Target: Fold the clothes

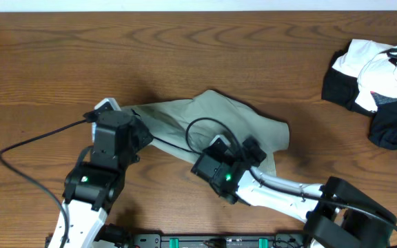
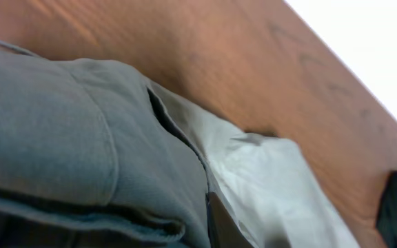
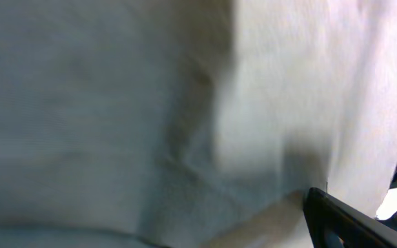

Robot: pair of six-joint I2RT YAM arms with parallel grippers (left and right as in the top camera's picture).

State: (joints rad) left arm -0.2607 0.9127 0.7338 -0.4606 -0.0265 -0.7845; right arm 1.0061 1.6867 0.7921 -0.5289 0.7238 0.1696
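The left hand (image 1: 138,129) is raised at the left edge of the khaki garment (image 1: 243,124). Its wrist view is filled with bunched cloth beside a sliver of dark finger (image 2: 220,222), and it is closed on fabric. The right hand (image 1: 216,153) is down over the garment's middle. Cloth blanks out that view too, beside one dark finger (image 3: 340,220), but the hand is wide open.

The garment lies crumpled at the front centre of the counter (image 1: 185,48), well apart from the black and white heap (image 1: 381,76) at the right.

The likely trouble is a shallow or single-layer pinch: a pull would then slip free, or drag the whole garment as a wad. Uneven travel of the two hands would skew the fold.
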